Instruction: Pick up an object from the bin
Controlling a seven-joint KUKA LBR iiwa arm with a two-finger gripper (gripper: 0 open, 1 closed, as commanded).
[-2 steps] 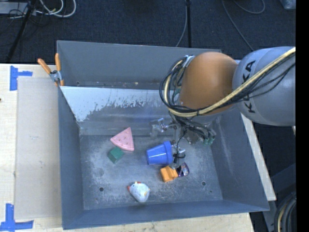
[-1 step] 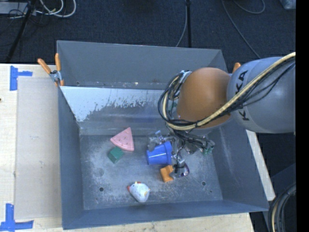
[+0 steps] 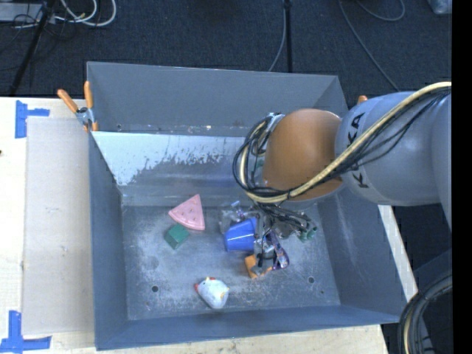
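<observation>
Down on the grey bin (image 3: 147,271) floor the gripper (image 3: 264,243) hangs low under its orange cover; whether it is parted or closed I cannot tell. A blue cup (image 3: 240,236) lies right against it, toward the bin's middle, with a small orange piece (image 3: 253,268) just beside. It could shove the cup away or snag both. A pink wedge (image 3: 189,212) and a green block (image 3: 176,236) lie farther off.

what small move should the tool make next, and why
Probably ease down over the blue cup-shaped thing. It lies right beside the tool near the middle of the bin and is the closest thing to it. The pink wedge, the green block and the white lump lie apart from it, so they should not get in the way.
</observation>
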